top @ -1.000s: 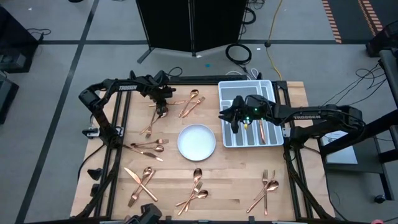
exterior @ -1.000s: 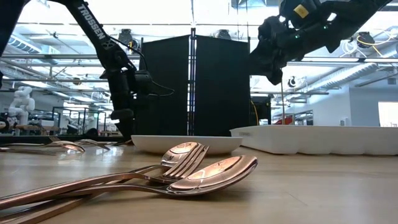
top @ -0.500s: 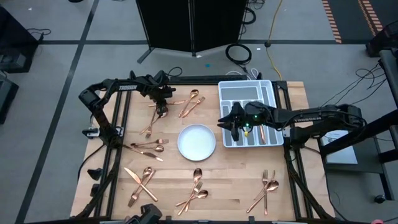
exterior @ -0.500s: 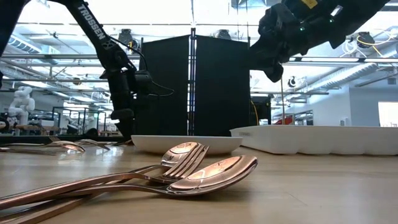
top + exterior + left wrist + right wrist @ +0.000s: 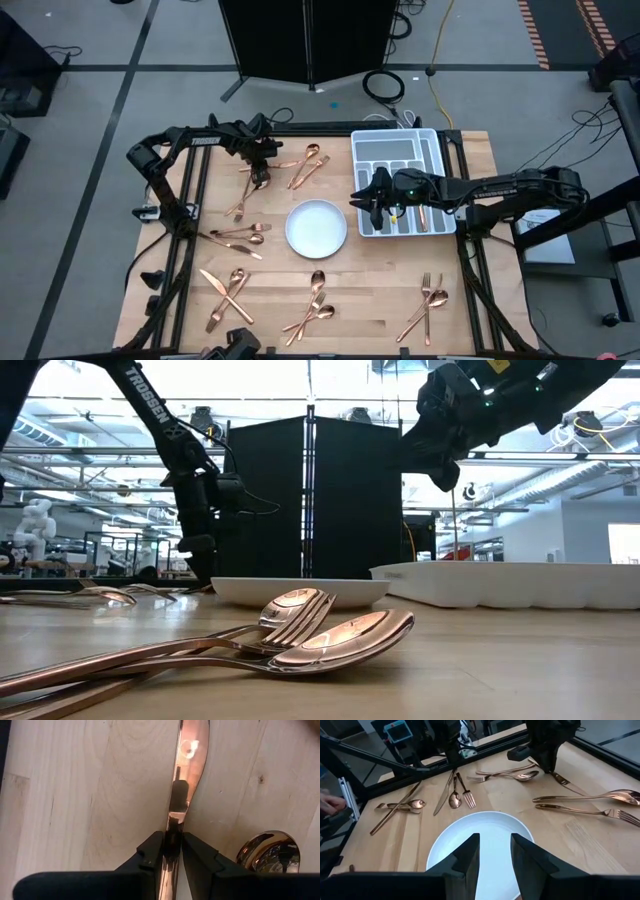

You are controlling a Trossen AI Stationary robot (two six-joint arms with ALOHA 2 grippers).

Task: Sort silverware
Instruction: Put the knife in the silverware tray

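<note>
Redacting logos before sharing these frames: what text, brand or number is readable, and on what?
"TROSSEN": white letters along the left arm in the low view.
White lettering on the left arm and the right arm in the high view: also "TROSSEN".
Blue screen behind the table, right wrist view: unreadable.

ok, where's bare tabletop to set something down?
Free: the strip between the plate and the fork pair at the front right, below the cutlery tray. Also bare wood between the front clusters. Crowded: far left, where the left pincer clamps a knife.
</note>
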